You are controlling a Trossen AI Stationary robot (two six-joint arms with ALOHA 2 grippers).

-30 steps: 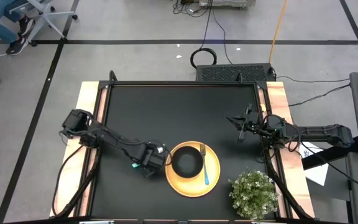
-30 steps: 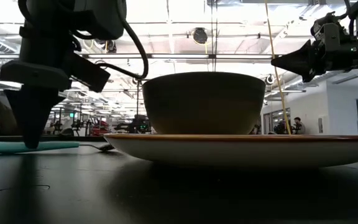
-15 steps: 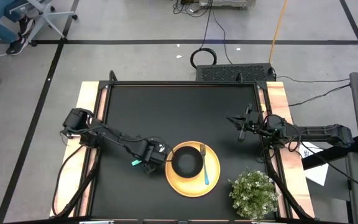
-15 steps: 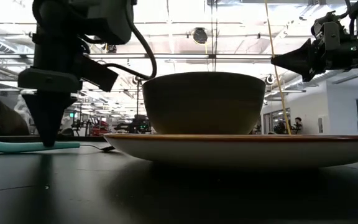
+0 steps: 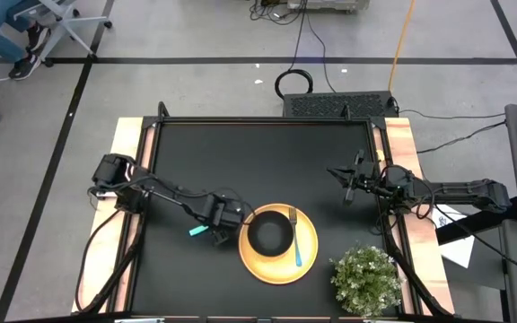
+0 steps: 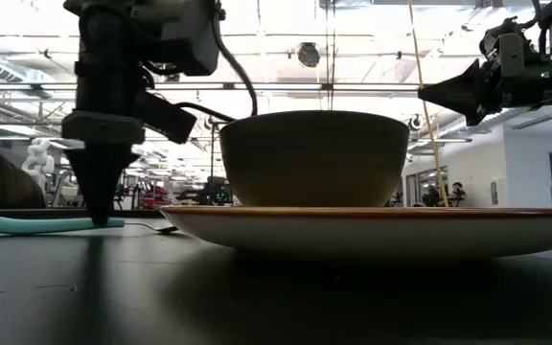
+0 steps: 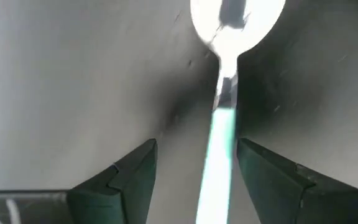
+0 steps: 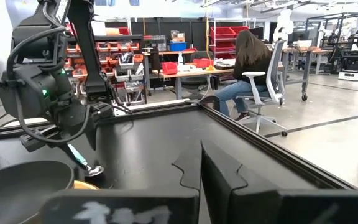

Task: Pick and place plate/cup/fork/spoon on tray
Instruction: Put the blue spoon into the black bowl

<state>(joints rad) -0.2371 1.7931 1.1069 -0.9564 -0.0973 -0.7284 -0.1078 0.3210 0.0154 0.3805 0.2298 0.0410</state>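
Two open fingers of the left hand (image 7: 194, 180) point down, straddling the spoon (image 7: 224, 118) handle ungripped.

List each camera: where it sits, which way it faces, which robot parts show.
High: overhead, straight down; both arms, tray.
Low: table height, level across; left hand above spoon.
Left wrist: looks down past open fingers straddling spoon.
Right wrist: looks across table; shut right hand, left arm.
Shared: all show the spoon.
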